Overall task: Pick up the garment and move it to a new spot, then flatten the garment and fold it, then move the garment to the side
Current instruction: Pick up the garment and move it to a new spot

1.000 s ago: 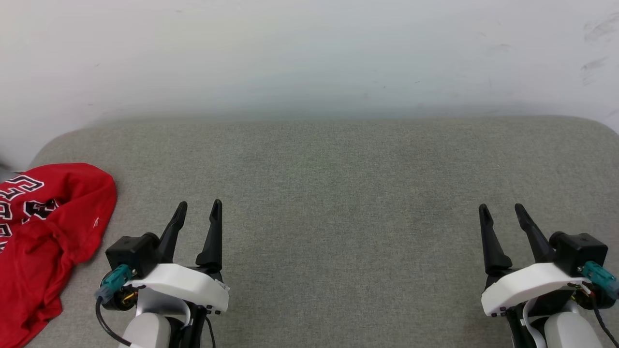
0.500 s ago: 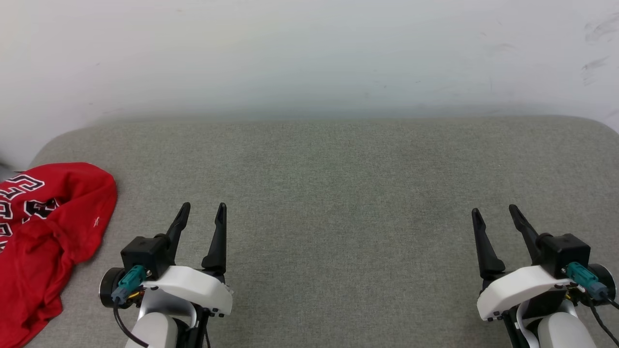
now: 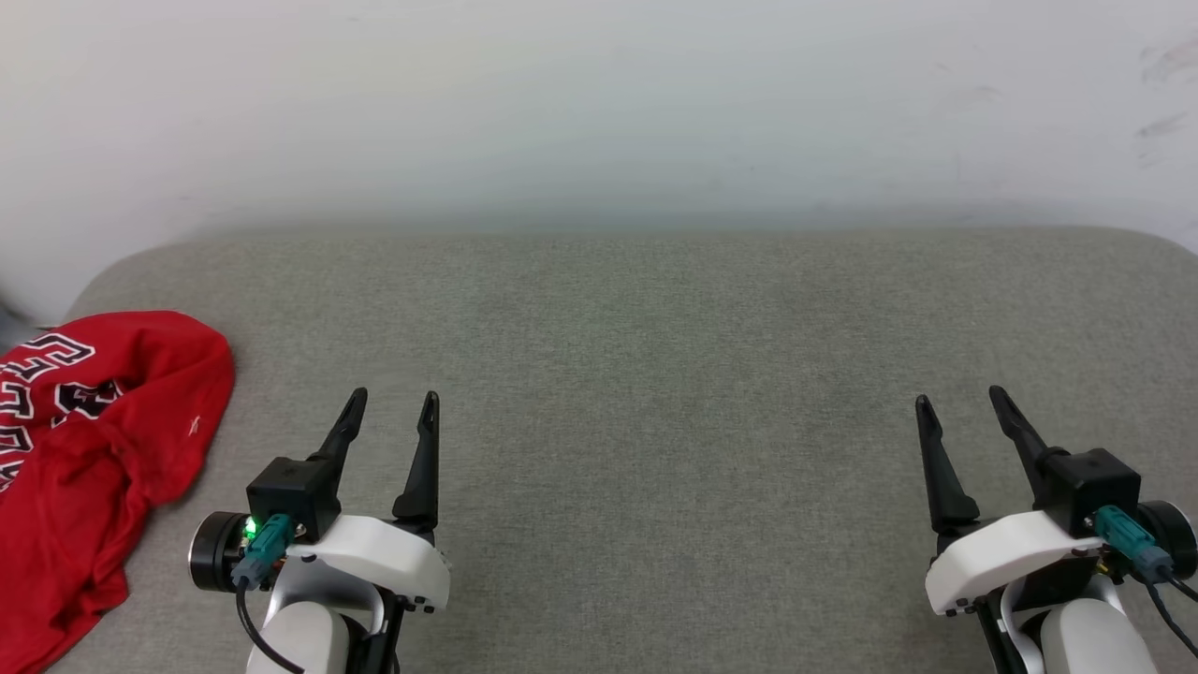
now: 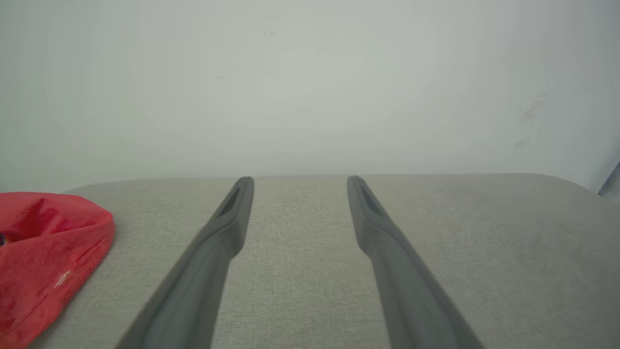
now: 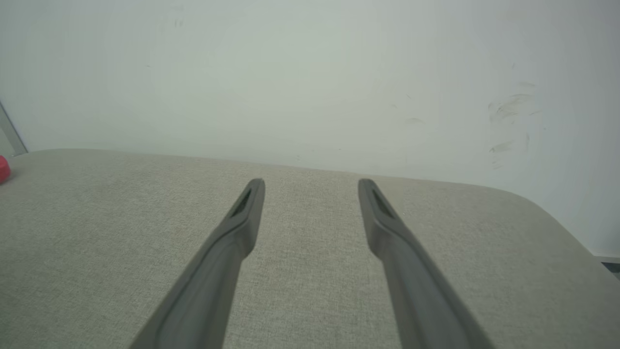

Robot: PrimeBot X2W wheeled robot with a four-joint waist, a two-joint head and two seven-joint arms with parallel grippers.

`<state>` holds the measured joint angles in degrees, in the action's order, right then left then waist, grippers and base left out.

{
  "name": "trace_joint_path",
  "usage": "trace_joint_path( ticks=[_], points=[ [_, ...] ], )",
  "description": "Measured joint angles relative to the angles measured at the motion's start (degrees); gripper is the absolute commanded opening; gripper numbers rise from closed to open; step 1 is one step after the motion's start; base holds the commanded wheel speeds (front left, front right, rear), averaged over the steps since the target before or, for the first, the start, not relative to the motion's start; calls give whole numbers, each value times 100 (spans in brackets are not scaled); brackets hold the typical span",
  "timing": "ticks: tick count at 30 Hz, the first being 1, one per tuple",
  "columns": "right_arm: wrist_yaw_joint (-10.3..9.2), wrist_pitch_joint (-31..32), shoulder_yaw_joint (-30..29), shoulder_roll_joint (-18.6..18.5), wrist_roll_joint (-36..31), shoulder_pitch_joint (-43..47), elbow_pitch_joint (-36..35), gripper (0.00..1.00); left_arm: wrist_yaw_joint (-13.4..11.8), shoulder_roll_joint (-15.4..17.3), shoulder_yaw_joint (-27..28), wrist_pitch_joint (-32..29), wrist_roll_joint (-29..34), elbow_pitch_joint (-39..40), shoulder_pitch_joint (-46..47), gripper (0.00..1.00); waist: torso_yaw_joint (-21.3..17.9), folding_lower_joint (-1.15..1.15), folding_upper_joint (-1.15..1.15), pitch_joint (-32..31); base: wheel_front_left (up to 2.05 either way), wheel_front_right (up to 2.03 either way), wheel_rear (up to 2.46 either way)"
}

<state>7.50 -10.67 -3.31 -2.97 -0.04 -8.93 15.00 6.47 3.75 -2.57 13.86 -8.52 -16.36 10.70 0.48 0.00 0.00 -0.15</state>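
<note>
**Garment (image 3: 94, 449) crumpled at the left edge, both grippers empty**

A pale wall (image 3: 599, 112) was seen behind the work area, marked with faint scuffs towards its right side. Below it, a grey padded surface (image 3: 655, 374) with rounded far corners was spread across the head view. The garment, red with black white-outlined lettering, was found bunched in a heap at the far left of that surface and was partly cut off by the picture's edge. In the left wrist view the garment (image 4: 43, 252) was caught at the left edge, and in the right wrist view a sliver of the garment (image 5: 3, 169) was seen at the far left. The left gripper (image 3: 395, 398) was positioned over the surface near the garment but apart from it, its jaws spread wide with nothing between them. The right gripper (image 3: 961, 397) was positioned at the lower right, well apart from the garment, its jaws likewise spread wide and empty.
</note>
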Motion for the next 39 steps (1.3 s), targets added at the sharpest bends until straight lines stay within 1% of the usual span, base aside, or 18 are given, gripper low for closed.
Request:
trace_joint_path(
  ticks=[5, 11, 21, 32, 39],
  points=[
    [0, -41, -46, 1, 69, 0, -37, 100, -44, -24, 89, 49, 132, -44, 9, 100, 128, 0, 0, -5, 0, 0, 0],
    [1, -67, 0, 2, 54, 1, -136, 100, -88, -38, 203, 104, 297, -68, 58, 100, 433, 0, 0, 0, 0, 0, 0],
    [1, 16, 156, 4, 355, 10, -343, 100, -116, -49, 445, 121, 315, -71, 74, 100, 1180, 0, 0, 2, 0, 0, 0],
    [1, 97, 263, 7, 472, 69, -534, 100, -146, -49, 710, 121, 324, 22, 26, 100, 2060, 0, 0, 42, 0, 0, 0],
    [1, 107, 312, 8, 499, 69, -546, 100, -153, -33, 927, 121, 333, 121, -21, 100, 2414, 0, 0, 71, 0, 0, 0]
  ],
)
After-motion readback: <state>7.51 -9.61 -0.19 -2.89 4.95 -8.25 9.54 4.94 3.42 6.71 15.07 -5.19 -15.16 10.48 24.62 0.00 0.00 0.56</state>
